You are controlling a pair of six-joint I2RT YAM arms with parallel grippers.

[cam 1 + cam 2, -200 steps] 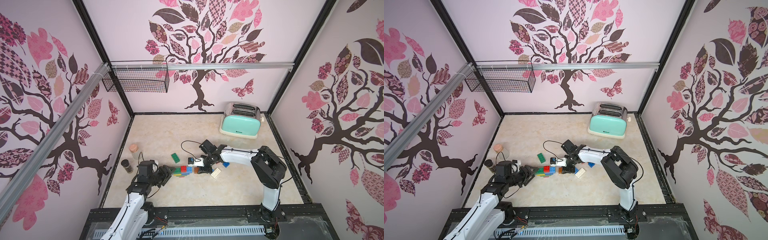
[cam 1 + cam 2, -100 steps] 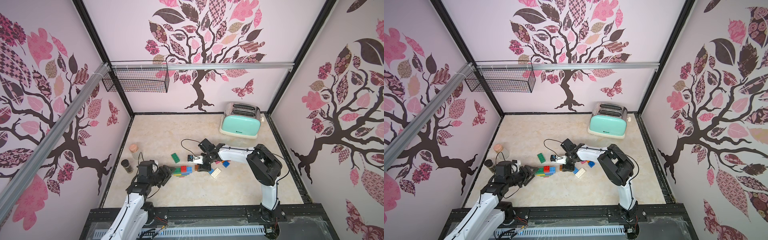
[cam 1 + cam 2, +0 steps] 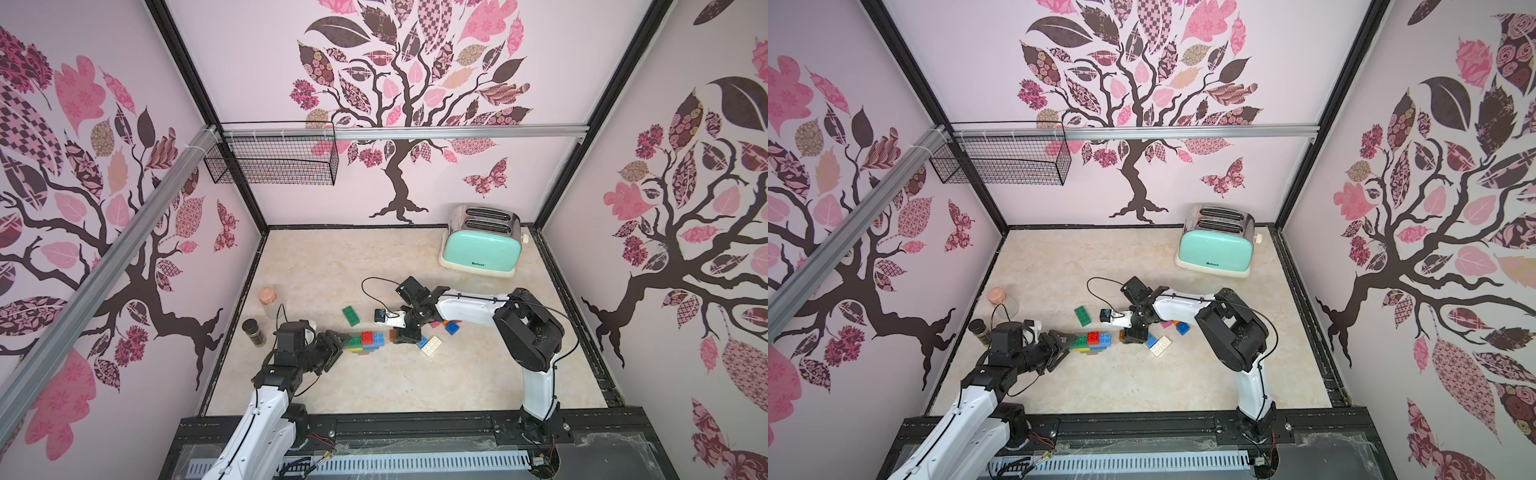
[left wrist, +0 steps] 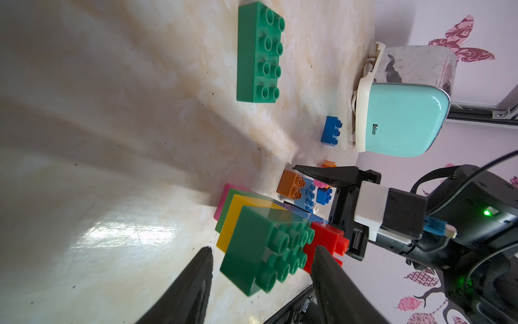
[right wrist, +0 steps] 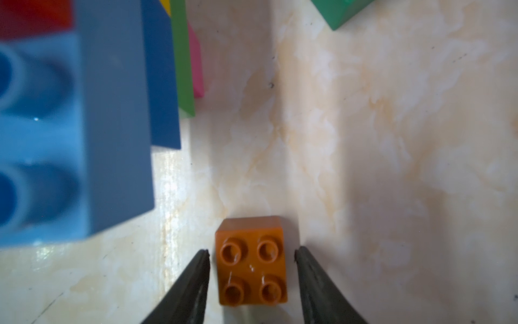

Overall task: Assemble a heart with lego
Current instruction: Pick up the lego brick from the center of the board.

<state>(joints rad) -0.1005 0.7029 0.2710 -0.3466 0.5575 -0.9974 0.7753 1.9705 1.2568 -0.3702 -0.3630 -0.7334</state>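
Loosely, both released: right gripper [image 5: 251,252] flanks orange brick [image 5: 251,269] near blue brick [image 5: 117,126]; left gripper [image 4: 262,249], green brick [image 4: 252,241].

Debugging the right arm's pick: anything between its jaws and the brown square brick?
Nothing visible. In the right wrist view the right gripper is open, and the brown brick sits on bare table between its fingers, a slim gap on each side.

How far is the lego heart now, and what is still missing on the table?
Done: several bricks are joined in one stack, not yet a heart. In hand: the right gripper stands open around a brown brick on the table, apart from the stack; the left gripper brackets the stack's green end. Remaining: the long green brick, white brick and blue brick lie loose.
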